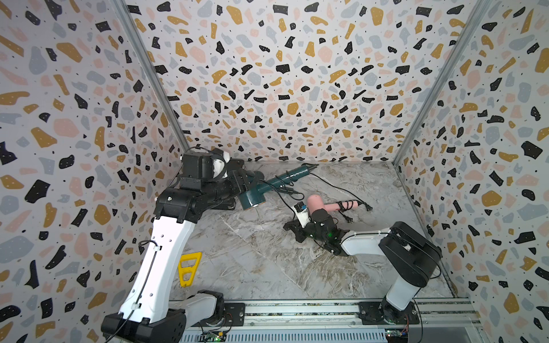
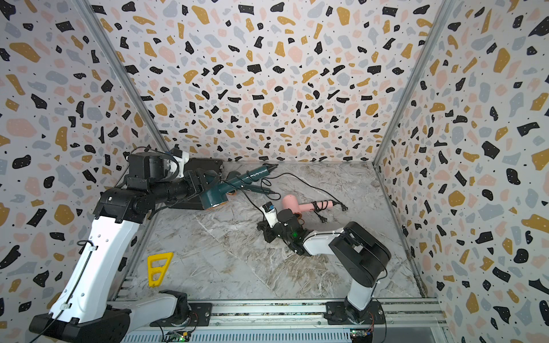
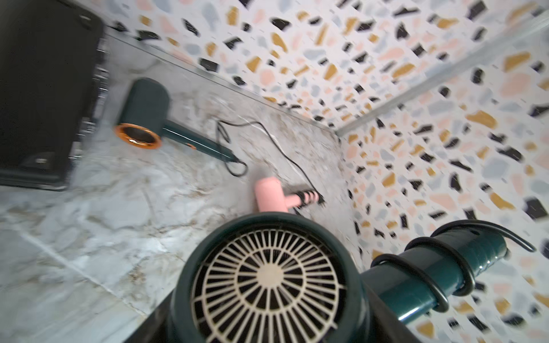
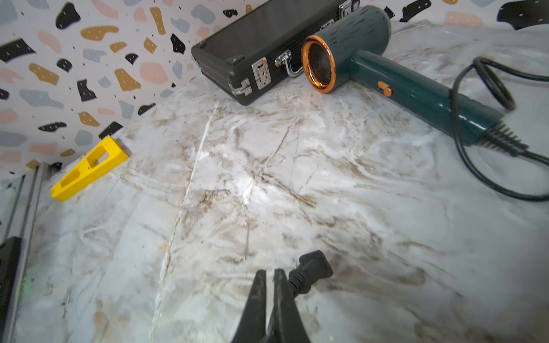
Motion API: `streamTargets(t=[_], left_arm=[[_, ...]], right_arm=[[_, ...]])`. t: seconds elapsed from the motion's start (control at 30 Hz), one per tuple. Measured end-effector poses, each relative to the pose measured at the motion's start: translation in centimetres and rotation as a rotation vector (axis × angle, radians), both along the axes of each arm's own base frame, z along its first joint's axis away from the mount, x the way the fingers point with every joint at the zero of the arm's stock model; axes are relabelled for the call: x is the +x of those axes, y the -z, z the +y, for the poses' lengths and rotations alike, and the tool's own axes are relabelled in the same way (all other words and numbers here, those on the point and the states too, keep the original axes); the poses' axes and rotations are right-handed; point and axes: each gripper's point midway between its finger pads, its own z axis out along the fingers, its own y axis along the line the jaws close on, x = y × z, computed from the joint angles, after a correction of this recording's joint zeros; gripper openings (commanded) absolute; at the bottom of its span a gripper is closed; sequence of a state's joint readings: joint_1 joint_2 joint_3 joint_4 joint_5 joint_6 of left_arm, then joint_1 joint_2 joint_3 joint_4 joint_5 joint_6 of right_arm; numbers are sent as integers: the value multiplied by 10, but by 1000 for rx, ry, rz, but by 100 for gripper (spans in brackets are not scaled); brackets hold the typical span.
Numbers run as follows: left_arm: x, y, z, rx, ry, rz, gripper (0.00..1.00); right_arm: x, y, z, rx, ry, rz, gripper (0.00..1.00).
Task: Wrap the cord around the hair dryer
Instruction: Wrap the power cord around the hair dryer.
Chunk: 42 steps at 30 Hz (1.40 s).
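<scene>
A dark teal hair dryer [image 1: 255, 197] hangs above the table at the back left, and my left gripper [image 1: 243, 182] is shut on its head. In the left wrist view its pale rear grille [image 3: 267, 276] fills the foreground. The black cord [image 3: 427, 279] makes two loops around the handle. From there it drops toward my right gripper [image 4: 269, 271], which is low over the marble table and shut. The cord's plug [image 4: 315, 265] lies against the outside of one finger. Whether the cord is pinched further back is hidden.
A second teal hair dryer [image 4: 371, 53] lies by a black case [image 4: 252, 38] at the back, its cord loose across the table. A pink hair dryer [image 1: 318, 203] with a wound cord lies right of centre. A yellow piece [image 1: 188, 268] lies flat near the left wall.
</scene>
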<state>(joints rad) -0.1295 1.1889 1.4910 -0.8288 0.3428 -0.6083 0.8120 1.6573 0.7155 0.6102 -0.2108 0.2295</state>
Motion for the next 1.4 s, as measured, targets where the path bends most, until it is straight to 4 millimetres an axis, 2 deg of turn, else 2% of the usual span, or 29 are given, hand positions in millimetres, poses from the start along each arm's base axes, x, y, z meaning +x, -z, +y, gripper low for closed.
streamTargets(t=[0.07, 0.17, 0.33, 0.47, 0.67, 0.77, 0.97, 1.1, 1.23, 1.4], left_arm=[[11, 20, 26, 39, -101, 23, 0], [21, 43, 51, 84, -200, 53, 0], [37, 64, 68, 134, -270, 66, 0], [49, 80, 78, 185, -308, 72, 0], [49, 117, 90, 267, -338, 135, 0], [50, 130, 92, 283, -342, 159, 0], [56, 140, 93, 312, -333, 173, 0], [59, 148, 86, 373, -297, 177, 0], [61, 160, 71, 445, -231, 187, 0], [59, 171, 43, 520, -99, 180, 0]], right_arm=[[-6, -7, -12, -42, 7, -14, 0], [-13, -22, -28, -88, 16, -47, 0], [-23, -42, -47, -137, 25, -86, 0], [-31, -45, -60, -188, 25, -91, 0], [-40, -49, -71, -262, -5, -87, 0], [-43, -58, -70, -275, -34, -83, 0], [-58, -71, -64, -285, -101, -59, 0], [-66, -90, -62, -284, -134, -75, 0], [-61, -119, -58, -283, -143, -130, 0], [-36, -149, -55, -347, -97, -235, 0]])
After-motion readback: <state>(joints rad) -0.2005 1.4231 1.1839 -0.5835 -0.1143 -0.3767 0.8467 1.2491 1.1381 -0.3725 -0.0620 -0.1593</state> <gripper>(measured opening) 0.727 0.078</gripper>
